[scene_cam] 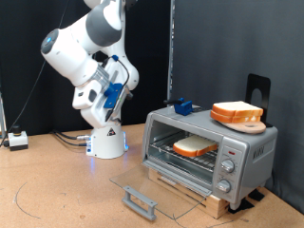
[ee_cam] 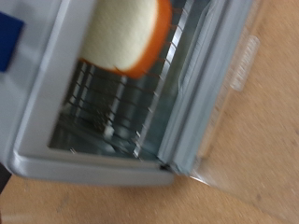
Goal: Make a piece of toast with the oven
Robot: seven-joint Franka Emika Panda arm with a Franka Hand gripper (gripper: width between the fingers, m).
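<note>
The piece of toast (scene_cam: 194, 146) (ee_cam: 124, 35) lies on the wire rack (ee_cam: 112, 103) inside the oven (scene_cam: 211, 150) (ee_cam: 56, 140), near the tabletop's (scene_cam: 57, 190) right edge, door (scene_cam: 152, 185) folded down. The gripper is out of frame, so I cannot tell its state, and the wrist view is blurred.

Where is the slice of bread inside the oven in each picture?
Exterior view: the piece of toast lies on the wire rack inside the oven, whose glass door hangs open.
Wrist view: the piece of toast fills the upper middle, lying on the wire rack.
Shared landmark: the wire rack under the slice. The gripper shows in neither view.
</note>
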